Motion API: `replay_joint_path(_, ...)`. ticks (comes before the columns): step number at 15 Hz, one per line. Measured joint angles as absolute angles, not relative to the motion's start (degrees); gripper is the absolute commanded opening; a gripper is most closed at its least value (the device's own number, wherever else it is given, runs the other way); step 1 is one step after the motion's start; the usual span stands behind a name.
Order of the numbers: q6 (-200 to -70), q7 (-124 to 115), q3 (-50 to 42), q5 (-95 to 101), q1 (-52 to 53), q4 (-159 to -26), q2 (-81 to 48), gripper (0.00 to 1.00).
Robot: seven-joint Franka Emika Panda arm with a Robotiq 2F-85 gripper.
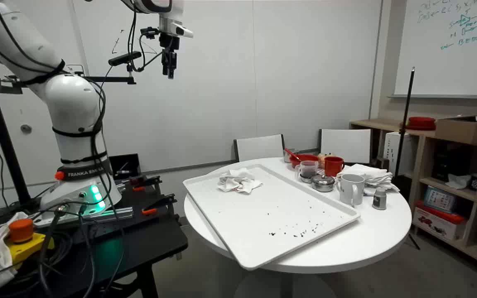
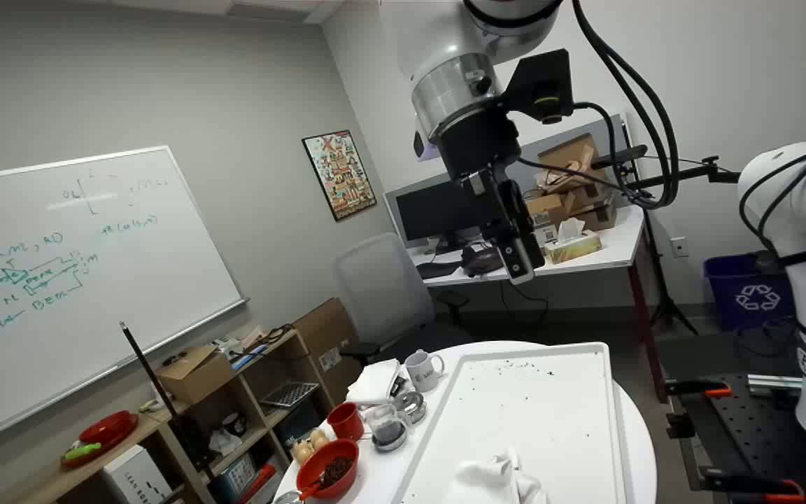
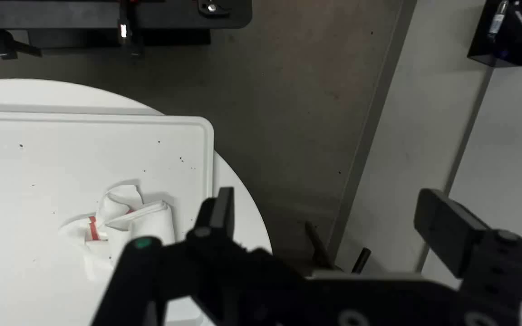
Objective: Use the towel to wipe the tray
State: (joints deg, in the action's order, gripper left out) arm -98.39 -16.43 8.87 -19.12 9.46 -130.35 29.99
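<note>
In an exterior view I look from well back over the table (image 1: 383, 227), the arm (image 1: 73, 103) side-on; in an exterior view from across, nearer the gripper (image 2: 523, 260), I look towards a desk (image 2: 613, 245). Both share table and tray (image 1: 238, 219); the wrist view peers steeply down on the tray's end.

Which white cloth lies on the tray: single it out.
The crumpled towel, the only one on the tray. The pile of white cloths rests off the tray, on the round table near the grey mug.
</note>
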Motion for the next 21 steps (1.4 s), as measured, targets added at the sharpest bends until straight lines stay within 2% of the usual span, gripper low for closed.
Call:
replay_joint_path(13, -99.5, -16.4, 9.0, -18.9, 7.6, -130.3, 28.4, 1.0)
replay_joint_path(21, -113.7, -19.0, 8.2, -11.1, 0.6, -129.3, 14.7, 1.0)
